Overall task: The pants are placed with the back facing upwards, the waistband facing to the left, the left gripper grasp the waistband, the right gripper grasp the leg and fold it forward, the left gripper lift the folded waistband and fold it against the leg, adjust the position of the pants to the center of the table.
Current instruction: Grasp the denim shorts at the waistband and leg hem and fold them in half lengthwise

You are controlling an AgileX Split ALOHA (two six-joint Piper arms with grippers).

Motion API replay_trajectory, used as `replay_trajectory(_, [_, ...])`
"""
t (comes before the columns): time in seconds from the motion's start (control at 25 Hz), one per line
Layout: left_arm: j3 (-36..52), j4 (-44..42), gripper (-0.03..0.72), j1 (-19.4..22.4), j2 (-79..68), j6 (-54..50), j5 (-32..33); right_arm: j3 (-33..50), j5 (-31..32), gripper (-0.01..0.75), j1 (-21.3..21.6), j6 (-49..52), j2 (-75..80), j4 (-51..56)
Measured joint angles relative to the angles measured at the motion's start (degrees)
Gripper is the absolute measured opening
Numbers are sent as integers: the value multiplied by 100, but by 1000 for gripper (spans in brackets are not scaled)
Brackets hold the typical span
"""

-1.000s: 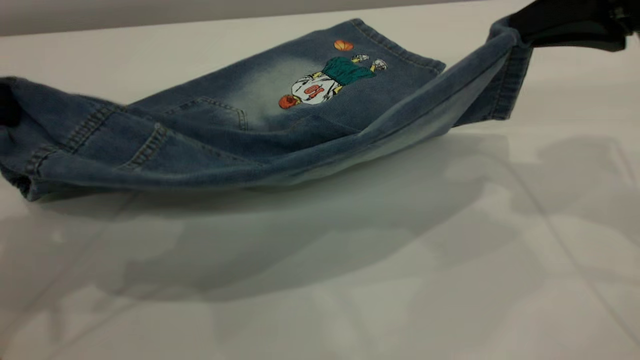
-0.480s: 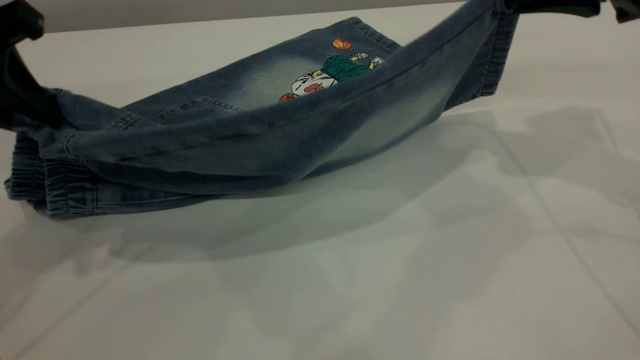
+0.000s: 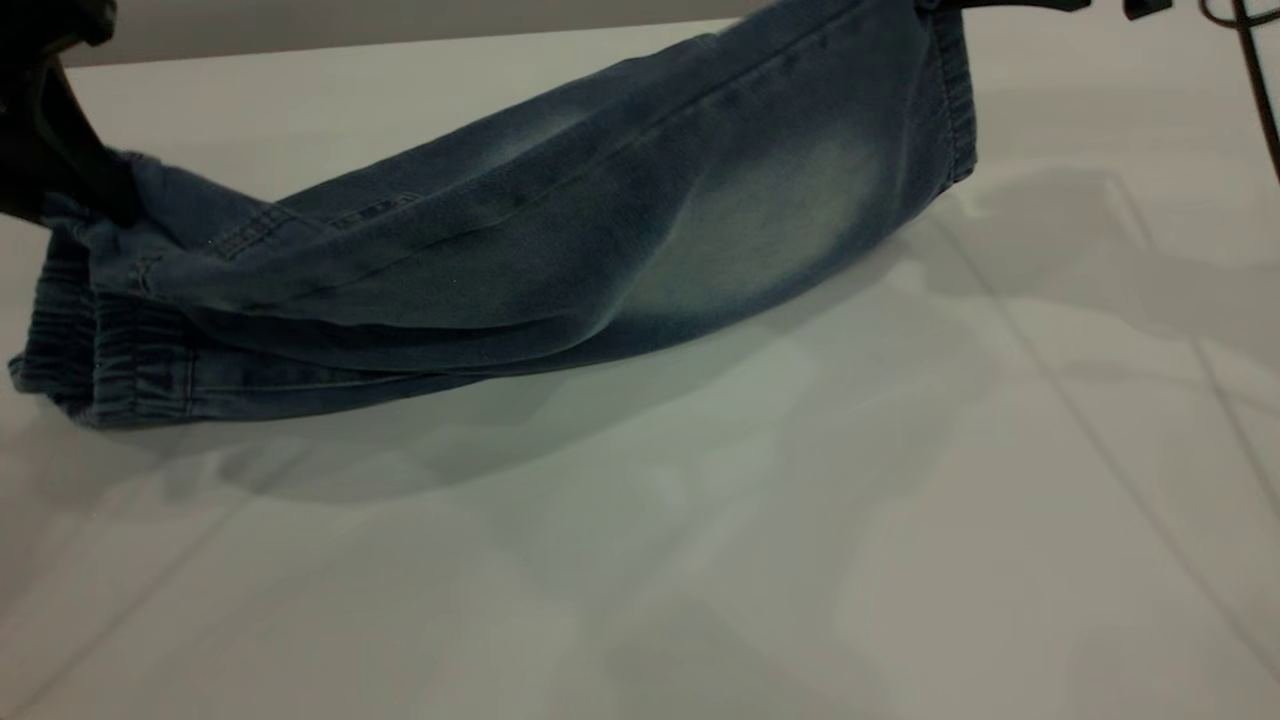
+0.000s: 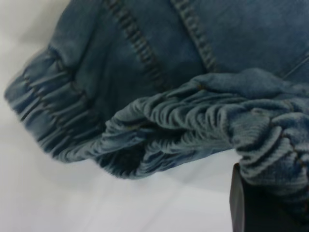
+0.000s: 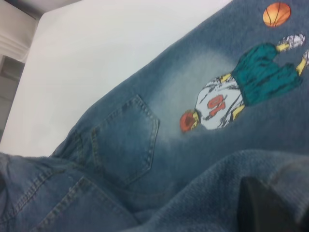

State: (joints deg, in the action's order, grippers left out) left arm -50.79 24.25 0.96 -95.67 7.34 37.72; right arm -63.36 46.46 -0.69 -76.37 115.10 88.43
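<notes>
Pants (image 3: pixel 520 250) amid open table (image 3: pixel 700 560)

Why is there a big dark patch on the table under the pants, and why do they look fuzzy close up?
Exterior view: the dark patch is the shadow that the lifted pants cast on the table. Left wrist view: the waistband sits very close and looks soft. Right wrist view: the cartoon print looks slightly blurred.

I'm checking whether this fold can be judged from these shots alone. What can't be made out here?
- Right gripper: exterior view cuts it off at the top edge; its hold on the leg is unseen.
- Left gripper: cut by the left edge; the waistband covers its tips in the left wrist view.
- Cartoon print: hidden by the lifted leg in the exterior view.
</notes>
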Motion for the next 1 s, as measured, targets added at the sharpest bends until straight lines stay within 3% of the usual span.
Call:
replay_trajectory(0.4, [-536, -635, 148, 11, -454, -523, 263, -878, -80, 17, -160, 298, 535, -343])
replay_trajectory(1.0, [-1413, -683, 148, 11, -1307, -685, 581, -2153, -186, 17, -448, 402, 1368, -581])
